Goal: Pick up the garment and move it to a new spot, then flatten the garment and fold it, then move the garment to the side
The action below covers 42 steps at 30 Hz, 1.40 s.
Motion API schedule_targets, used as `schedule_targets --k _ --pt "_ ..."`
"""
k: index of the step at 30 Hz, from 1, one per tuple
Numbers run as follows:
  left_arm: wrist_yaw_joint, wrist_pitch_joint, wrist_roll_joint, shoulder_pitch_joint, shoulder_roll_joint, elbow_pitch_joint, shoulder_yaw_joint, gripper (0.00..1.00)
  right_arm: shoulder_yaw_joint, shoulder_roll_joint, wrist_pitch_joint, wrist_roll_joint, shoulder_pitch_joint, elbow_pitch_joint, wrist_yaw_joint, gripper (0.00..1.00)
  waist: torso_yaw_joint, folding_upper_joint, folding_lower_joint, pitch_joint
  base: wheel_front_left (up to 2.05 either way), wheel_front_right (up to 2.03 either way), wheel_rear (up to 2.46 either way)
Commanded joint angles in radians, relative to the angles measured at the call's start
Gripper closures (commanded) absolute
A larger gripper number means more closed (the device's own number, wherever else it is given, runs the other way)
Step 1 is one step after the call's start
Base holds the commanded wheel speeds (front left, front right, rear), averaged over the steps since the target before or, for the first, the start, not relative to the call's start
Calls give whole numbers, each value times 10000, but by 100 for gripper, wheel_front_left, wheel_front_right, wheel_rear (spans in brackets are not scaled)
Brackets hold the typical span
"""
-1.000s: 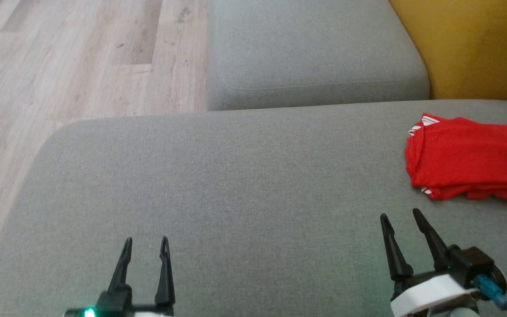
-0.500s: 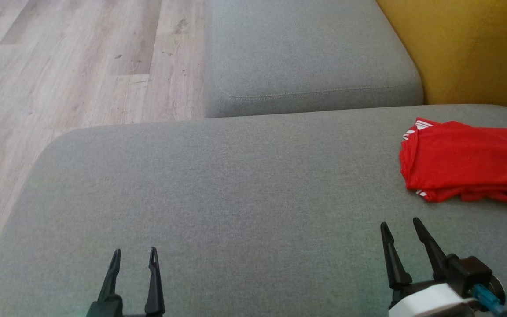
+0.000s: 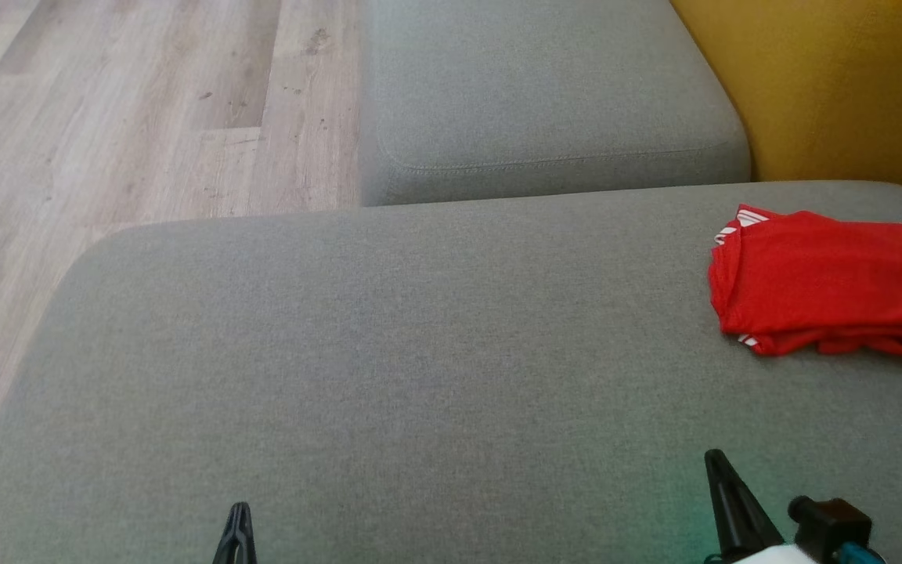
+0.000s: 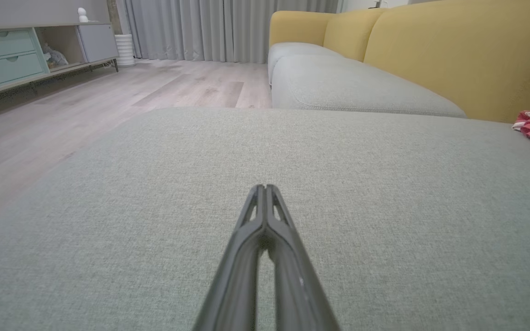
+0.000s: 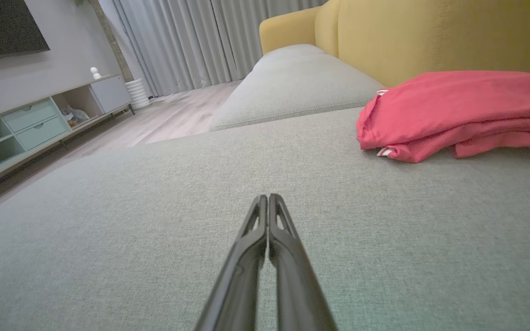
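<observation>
You'll find the garment (image 3: pixel 827 282) lying folded on the large grey cushion (image 3: pixel 420 352), at its far right part and close to its right edge, a compact red stack with a little red-and-white striped trim peeking out at the corner nearest the cushion's middle. In the right wrist view the garment (image 5: pixel 453 112) sits ahead and to the right, several layers thick, its lower folds loose and slightly rumpled against the cushion fabric. Nothing is touching it. Your right gripper (image 3: pixel 717 462) is over the near edge of the cushion, on the garment's side but well short of it, and its two dark fingers are pressed together with nothing between them, as its own camera shows plainly at the right gripper (image 5: pixel 268 198). Your left gripper (image 3: pixel 238 513) is over the same near edge, toward the cushion's left half, far from the garment; its fingers also meet at the tips and hold nothing, seen at the left gripper (image 4: pixel 265 188). Beyond the cushion's far edge sits a second grey seat cushion (image 3: pixel 537 86), with a yellow backrest (image 3: pixel 835 78) along the right side. Off the cushion's left side you have pale wood floor (image 3: pixel 122 117), and farther off a low sideboard (image 4: pixel 16 59) and grey curtains (image 4: pixel 210 27).
</observation>
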Motion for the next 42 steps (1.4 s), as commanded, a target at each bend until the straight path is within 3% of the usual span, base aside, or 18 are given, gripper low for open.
schedule_targets --k 1,42 --pt "-64 32 -286 -503 -1 -340 185 100 -114 13 83 304 -483 -375 7 100 1 0 0 19 0 0 0" --pt "-819 1176 -5076 -1361 -15 -549 1028 100 -865 77 1242 4971 -1213 -660 28 100 -4 0 0 522 0 0 0"
